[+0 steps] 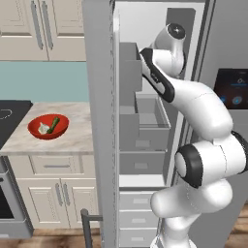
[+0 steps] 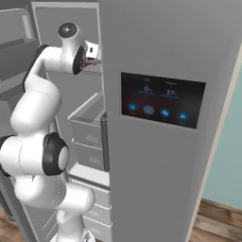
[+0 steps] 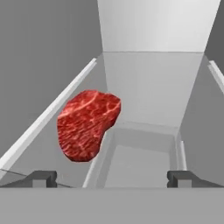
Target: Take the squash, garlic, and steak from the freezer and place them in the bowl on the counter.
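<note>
We reach into the freezer (image 1: 145, 87) with the gripper (image 3: 111, 178) wide apart, because the steak (image 3: 87, 124) lies at eleven o'clock ahead (squash (image 1: 54, 125) and garlic (image 1: 44, 128) already in the bowl (image 1: 35, 131)).

Home kitchen, cream cabinets (image 1: 43, 19), marble counter (image 1: 72, 135), stovetop (image 1: 9, 114), open freezer (image 1: 145, 121)
</note>
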Tool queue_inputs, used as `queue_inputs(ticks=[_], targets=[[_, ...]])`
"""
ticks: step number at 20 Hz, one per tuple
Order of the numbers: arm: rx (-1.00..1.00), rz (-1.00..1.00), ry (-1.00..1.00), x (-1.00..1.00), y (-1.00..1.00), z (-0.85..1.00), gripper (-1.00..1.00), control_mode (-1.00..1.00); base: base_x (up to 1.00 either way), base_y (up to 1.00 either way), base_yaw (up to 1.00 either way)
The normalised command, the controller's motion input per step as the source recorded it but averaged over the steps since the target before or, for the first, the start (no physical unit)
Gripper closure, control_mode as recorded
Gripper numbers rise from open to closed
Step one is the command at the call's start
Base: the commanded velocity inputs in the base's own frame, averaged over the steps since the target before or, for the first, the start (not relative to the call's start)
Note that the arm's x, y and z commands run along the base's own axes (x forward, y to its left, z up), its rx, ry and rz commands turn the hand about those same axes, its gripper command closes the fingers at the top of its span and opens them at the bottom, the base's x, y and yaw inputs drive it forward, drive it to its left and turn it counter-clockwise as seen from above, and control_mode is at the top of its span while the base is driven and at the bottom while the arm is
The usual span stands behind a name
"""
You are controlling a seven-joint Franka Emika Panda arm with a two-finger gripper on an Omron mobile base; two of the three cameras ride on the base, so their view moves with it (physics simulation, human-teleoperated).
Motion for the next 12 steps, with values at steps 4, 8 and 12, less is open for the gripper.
queue_inputs(ticks=[4,8,12], targets=[[0.00,0.00,0.02,0.52,0.04,-0.14,-1.00,-1.00,0.00,0.00,0.00],[-0.02,0.01,-0.04,0.37,0.23,0.03,-1.00,-1.00,0.00,0.00,0.00],[0.00,0.08,-0.07,0.17,-0.01,-0.03,-1.00,-1.00,0.00,0.00,0.00]])
